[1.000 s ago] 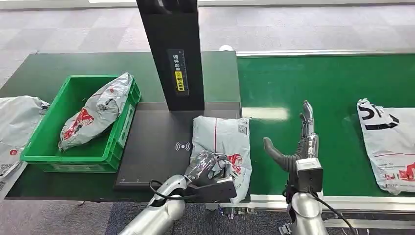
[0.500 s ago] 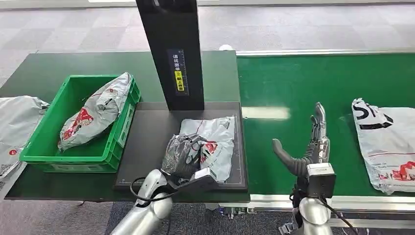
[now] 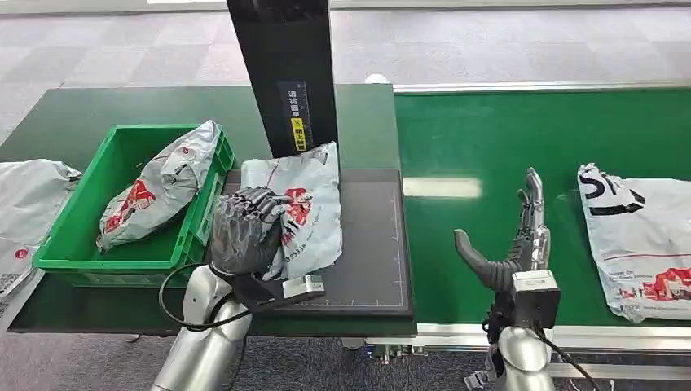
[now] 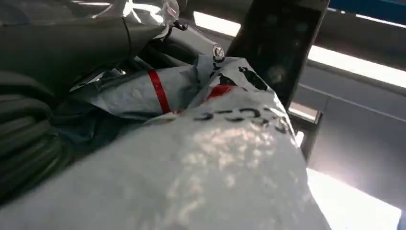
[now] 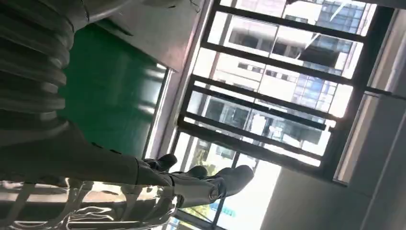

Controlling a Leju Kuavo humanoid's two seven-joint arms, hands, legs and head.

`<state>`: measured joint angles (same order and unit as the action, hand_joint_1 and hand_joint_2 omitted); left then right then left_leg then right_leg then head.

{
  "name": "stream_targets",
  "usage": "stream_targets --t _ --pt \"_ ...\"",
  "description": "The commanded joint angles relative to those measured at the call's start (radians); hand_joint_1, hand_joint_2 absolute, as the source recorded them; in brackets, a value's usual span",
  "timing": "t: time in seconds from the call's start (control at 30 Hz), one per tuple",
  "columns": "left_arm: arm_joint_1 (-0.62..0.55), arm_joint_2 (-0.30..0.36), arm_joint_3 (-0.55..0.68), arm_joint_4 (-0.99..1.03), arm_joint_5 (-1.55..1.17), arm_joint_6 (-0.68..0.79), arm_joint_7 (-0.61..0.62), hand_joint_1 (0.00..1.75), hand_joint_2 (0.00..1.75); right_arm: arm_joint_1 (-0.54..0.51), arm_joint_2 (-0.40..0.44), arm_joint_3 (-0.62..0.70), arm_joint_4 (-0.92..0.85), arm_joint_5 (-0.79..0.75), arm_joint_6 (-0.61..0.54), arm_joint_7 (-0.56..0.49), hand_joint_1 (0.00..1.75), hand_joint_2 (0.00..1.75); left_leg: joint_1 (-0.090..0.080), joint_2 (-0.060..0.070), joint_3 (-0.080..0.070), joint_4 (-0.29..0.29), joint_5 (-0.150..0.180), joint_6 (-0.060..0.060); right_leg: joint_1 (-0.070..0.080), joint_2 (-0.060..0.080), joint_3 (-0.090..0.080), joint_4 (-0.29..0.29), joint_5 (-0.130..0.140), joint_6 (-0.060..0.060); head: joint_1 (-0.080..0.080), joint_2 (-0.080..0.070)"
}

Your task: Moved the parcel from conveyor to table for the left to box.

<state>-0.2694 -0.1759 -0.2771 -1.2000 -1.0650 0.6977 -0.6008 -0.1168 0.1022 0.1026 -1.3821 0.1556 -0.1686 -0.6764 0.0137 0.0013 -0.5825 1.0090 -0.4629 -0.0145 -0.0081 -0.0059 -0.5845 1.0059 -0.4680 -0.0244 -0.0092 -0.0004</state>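
Left hand [image 3: 243, 230] grips the grey parcel [image 3: 303, 213] above the black scanner pad [image 3: 367, 252], just beside the green box [image 3: 122, 257]. Right hand [image 3: 509, 244] hovers over the conveyor [image 3: 530, 138], fingers spread, holding nothing.

A parcel-sorting station in a logistics hall: a wide green conveyor belt [image 3: 521, 147] carries grey plastic mailer bags [image 3: 644, 236], a black scanning pad [image 3: 358, 252] with a tall black post [image 3: 285, 81] sits on the dark green bench [image 3: 98, 114], and a green plastic crate [image 3: 122, 261] holds sorted parcels.
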Motion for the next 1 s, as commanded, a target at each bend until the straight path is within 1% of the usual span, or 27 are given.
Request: stream_targets --t 0.03,0.1,0.17,0.3,0.37,0.4,0.43,0.47,0.53,0.57,0.6,0.63,0.67,0.73,0.77,0.87,0.9,0.93,1.0 --pt "-0.078 -0.042 0.203 -0.101 -0.088 0.0 0.002 1.75 1.75 -0.027 0.015 -0.002 0.039 -0.01 -0.016 -0.002 0.0 1.75 0.0 0.0 0.001 0.0 0.0 0.001 0.0 0.001 0.001 0.0 0.0 0.001 0.0 0.0" --pt "-0.128 -0.043 0.259 -0.095 -0.119 0.0 -0.004 1.75 1.75 -0.036 0.02 0.002 0.052 -0.012 -0.02 -0.003 0.0 1.75 0.001 0.001 0.003 -0.001 0.0 0.001 0.001 0.002 0.003 -0.002 0.001 0.001 0.0 0.0" --pt "-0.157 -0.043 0.301 -0.096 -0.136 0.0 -0.003 1.75 1.75 -0.037 0.02 0.008 0.055 -0.012 -0.019 -0.003 0.0 1.75 0.001 0.0 -0.001 0.001 0.0 0.0 0.001 0.001 -0.001 0.001 0.0 0.0 0.0 0.0" --pt "-0.218 -0.044 0.425 -0.08 -0.203 0.0 0.033 1.75 1.75 -0.057 0.013 0.016 0.094 -0.016 -0.023 -0.003 0.0 1.75 0.001 0.002 0.0 0.001 0.0 0.0 0.001 0.002 -0.001 0.001 0.001 0.0 0.0 0.0" --pt "-0.235 -0.04 0.449 -0.062 -0.203 0.0 0.035 1.75 1.75 -0.054 0.012 0.018 0.093 -0.017 -0.026 -0.006 0.0 1.75 0.001 0.003 0.0 0.0 0.0 0.0 0.001 0.003 0.0 0.001 0.001 0.0 0.0 0.0" --pt "-0.254 -0.038 0.481 -0.045 -0.223 0.0 0.069 1.75 1.75 -0.046 0.011 0.019 0.082 -0.017 -0.033 -0.008 0.0 1.75 0.001 0.002 0.0 0.0 0.0 0.0 0.001 0.002 0.0 0.001 0.001 0.0 0.0 0.0" --pt "-0.254 -0.038 0.481 -0.045 -0.223 0.0 0.069 1.75 1.75 -0.046 0.011 0.019 0.082 -0.017 -0.033 -0.008 0.0 1.75 0.001 0.003 0.003 -0.001 0.001 0.001 0.001 0.004 0.002 -0.002 0.002 0.001 0.0 0.0" --pt "-0.283 -0.028 0.514 -0.014 -0.25 0.0 0.13 1.75 1.75 -0.034 0.01 0.018 0.066 -0.019 -0.037 -0.005 0.0 1.75 0.001 0.001 0.001 0.0 0.001 0.0 0.001 0.001 0.0 0.0 0.001 0.0 0.0 0.0" --pt "-0.323 0.01 0.556 0.042 -0.297 0.0 0.233 1.75 1.75 -0.028 0.013 0.015 0.056 -0.021 -0.037 -0.003 0.0 1.75 0.001 0.0 0.001 0.0 0.001 0.0 0.001 0.001 0.001 0.0 0.0 0.0 0.0 0.0" --pt "-0.34 0.045 0.576 0.079 -0.329 0.0 0.31 1.75 1.75 -0.022 0.02 0.011 0.051 -0.019 -0.035 0.003 0.0 1.75 0.001 0.0 0.002 -0.001 0.001 0.0 0.001 0.001 0.001 0.0 0.001 0.0 0.0 0.0" --pt "-0.341 0.054 0.583 0.084 -0.331 0.0 0.321 1.75 1.75 -0.021 0.022 0.011 0.05 -0.018 -0.035 0.004 0.0 1.75 0.0 0.001 0.002 -0.001 0.001 0.0 0.0 0.002 0.001 0.0 0.001 0.0 0.0 0.0" --pt "-0.342 0.077 0.591 0.095 -0.301 0.0 0.299 1.75 1.75 -0.019 0.024 0.014 0.049 -0.017 -0.034 0.004 0.0 1.75 0.0 0.002 0.004 -0.002 0.001 0.0 0.0 0.003 0.002 -0.001 0.001 0.0 0.0 0.0" --pt "-0.351 0.083 0.626 0.13 -0.331 0.0 0.339 1.75 1.75 -0.019 0.025 0.016 0.05 -0.015 -0.034 0.005 0.0 1.75 0.0 0.002 0.003 -0.001 0.001 0.0 0.0 0.003 0.001 0.0 0.001 0.0 0.0 0.0" --pt "-0.355 0.087 0.638 0.135 -0.339 0.0 0.354 1.75 1.75 -0.02 0.024 0.017 0.05 -0.014 -0.034 0.006 0.0 1.75 0.0 0.004 0.003 -0.002 0.0 0.0 0.0 0.005 0.001 0.0 0.001 0.0 0.0 0.0" --pt "-0.359 0.1 0.662 0.143 -0.358 0.0 0.375 1.75 1.75 -0.021 0.021 0.016 0.048 -0.013 -0.035 0.008 0.0 1.75 0.001 0.004 0.004 -0.002 0.001 0.0 0.001 0.005 0.002 -0.001 0.001 0.0 0.0 0.0" --pt "-0.368 0.119 0.682 0.182 -0.368 0.0 0.409 1.75 1.75 -0.016 0.016 0.014 0.031 -0.013 -0.037 0.014 0.0 1.75 0.001 0.002 0.002 -0.001 0.001 -0.001 0.001 0.003 0.001 0.0 0.0 0.0 0.0 0.0" --pt "-0.365 0.126 0.681 0.197 -0.392 0.0 0.444 1.75 1.75 -0.015 0.014 0.016 0.025 -0.013 -0.036 0.019 0.0 1.75 0.001 0.001 0.002 -0.001 0.001 0.0 0.001 0.002 0.002 0.0 0.0 0.0 0.0 0.0" --pt "-0.365 0.126 0.681 0.197 -0.392 0.0 0.444 1.75 1.75 -0.015 0.014 0.016 0.025 -0.013 -0.036 0.019 0.0 1.75 0.0 0.002 0.001 -0.001 0.001 0.0 0.001 0.002 0.0 0.0 0.0 0.0 0.0 0.0" --pt "-0.361 0.166 0.617 0.282 -0.398 0.0 0.523 1.75 1.75 -0.013 0.011 0.023 0.019 -0.018 -0.029 0.033 0.0 1.75 0.001 0.002 0.002 -0.001 0.001 0.0 0.002 0.003 0.001 0.0 0.0 0.001 0.0 0.0"
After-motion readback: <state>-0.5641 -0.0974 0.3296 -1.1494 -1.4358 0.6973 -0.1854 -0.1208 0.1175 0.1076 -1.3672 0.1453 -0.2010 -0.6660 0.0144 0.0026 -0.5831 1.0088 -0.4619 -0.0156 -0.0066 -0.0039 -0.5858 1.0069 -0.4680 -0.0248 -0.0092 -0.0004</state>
